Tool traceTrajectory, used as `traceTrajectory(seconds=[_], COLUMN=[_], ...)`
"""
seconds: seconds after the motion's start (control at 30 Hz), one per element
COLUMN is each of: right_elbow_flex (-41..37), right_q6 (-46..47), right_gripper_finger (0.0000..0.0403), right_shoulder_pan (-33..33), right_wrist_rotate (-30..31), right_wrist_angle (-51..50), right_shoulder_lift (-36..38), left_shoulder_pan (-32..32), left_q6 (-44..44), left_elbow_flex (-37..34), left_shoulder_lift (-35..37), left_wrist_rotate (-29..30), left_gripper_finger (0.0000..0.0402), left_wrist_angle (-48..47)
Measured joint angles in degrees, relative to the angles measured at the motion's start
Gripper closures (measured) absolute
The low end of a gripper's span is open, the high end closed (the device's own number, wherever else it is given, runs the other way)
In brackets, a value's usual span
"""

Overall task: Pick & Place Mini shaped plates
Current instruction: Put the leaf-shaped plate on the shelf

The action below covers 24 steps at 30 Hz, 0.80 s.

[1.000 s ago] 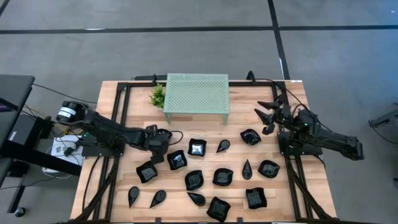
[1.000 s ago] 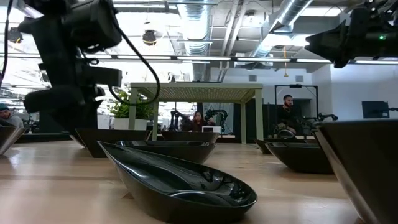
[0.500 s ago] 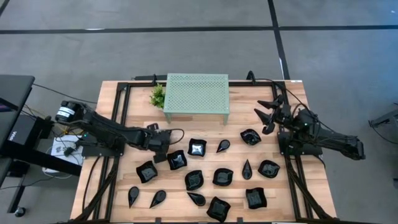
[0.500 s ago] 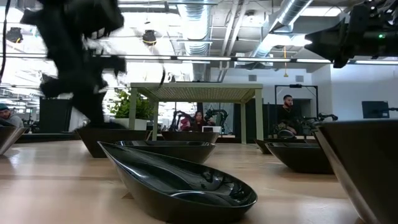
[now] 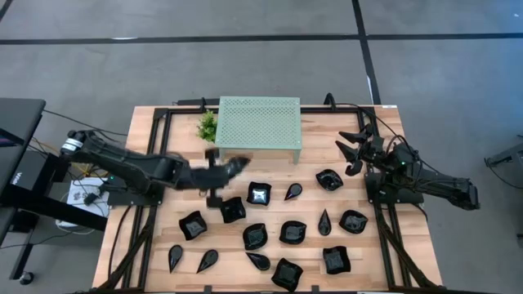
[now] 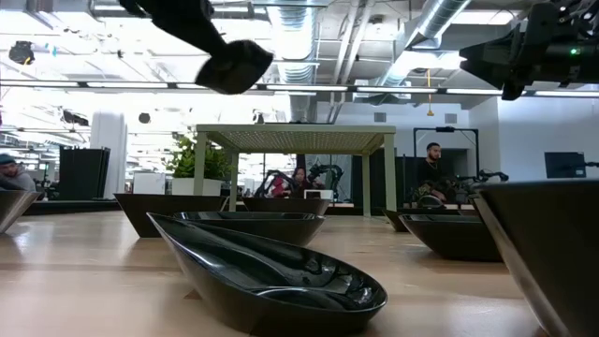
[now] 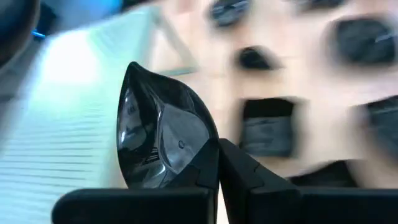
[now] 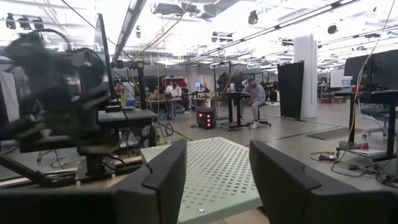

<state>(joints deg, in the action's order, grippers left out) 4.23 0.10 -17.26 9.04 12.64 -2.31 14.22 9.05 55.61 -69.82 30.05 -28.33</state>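
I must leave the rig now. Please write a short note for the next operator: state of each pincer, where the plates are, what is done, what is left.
Left pincer: shut on a leaf-shaped plate, lifted and close to the front of the mint-green stand.
Right pincer: open, empty, waiting over the table's right side, beside the stand.
Plates: the other black mini plates lie spread on the table in front of the stand.
Done: one plate picked up; none placed on the stand.
Left: place this plate, then handle the rest.

Glossy black leaf-shaped plate aloft, others scattered on table.
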Motion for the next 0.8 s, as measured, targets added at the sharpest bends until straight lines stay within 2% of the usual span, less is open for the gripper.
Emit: traceTrajectory(seconds=[0.1, 0.23, 0.37, 0.43, 0.57, 0.8], right_elbow_flex=[0.0, 0.0, 0.0, 0.0, 0.0, 0.0], right_q6=[0.0, 0.0, 0.0, 0.0, 0.0, 0.0], right_gripper_finger=[0.0237, 0.0238, 0.0237, 0.0237, 0.024, 0.0241], right_shoulder_pan=[0.0, 0.0, 0.0, 0.0, -0.1, -0.1], right_wrist_rotate=[0.0, 0.0, 0.0, 0.0, 0.1, 0.1], right_wrist_angle=[0.0, 0.0, 0.1, 0.2, 0.6, 1.2], right_shoulder_lift=[0.0, 0.0, 0.0, 0.0, 0.0, 0.0], left_shoulder_pan=[-8.3, -21.2, -30.6, -33.1, -34.8, -33.7], left_q6=[5.1, 5.7, 5.7, 5.7, 9.0, 13.8], left_elbow_flex=[0.0, 0.0, 0.0, 0.0, 0.0, -0.1], left_shoulder_lift=[0.7, -0.1, -0.9, -1.2, -3.1, -8.2], left_wrist_rotate=[-2.5, -9.7, -12.4, -14.1, -21.9, -16.2], left_gripper_finger=[0.0394, 0.0387, 0.0383, 0.0384, 0.0378, 0.0345], left_wrist_angle=[0.2, 0.4, 0.8, 1.2, 1.8, 7.9])
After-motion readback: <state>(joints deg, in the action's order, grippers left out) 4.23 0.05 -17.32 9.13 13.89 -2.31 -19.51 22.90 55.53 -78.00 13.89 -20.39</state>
